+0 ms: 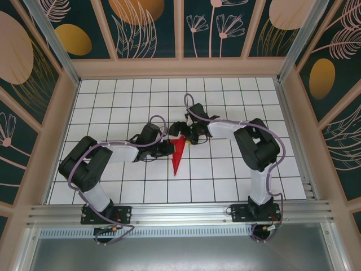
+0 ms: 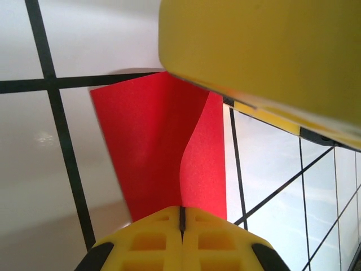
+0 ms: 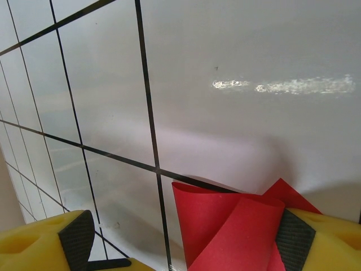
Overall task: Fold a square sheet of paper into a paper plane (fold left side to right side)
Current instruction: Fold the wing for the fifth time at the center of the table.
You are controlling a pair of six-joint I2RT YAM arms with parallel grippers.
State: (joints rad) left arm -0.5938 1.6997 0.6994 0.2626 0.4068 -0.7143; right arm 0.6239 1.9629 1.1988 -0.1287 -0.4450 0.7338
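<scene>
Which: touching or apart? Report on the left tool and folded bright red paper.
Touching. The left wrist view shows the left tool shut, the folded bright red paper pinched between its yellow fingers.

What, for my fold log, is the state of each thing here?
paper: folded narrow, one flap curling up off the table.
left gripper: shut, apparently pinching the paper's edge.
right gripper: open, paper curled against one pad.
</scene>
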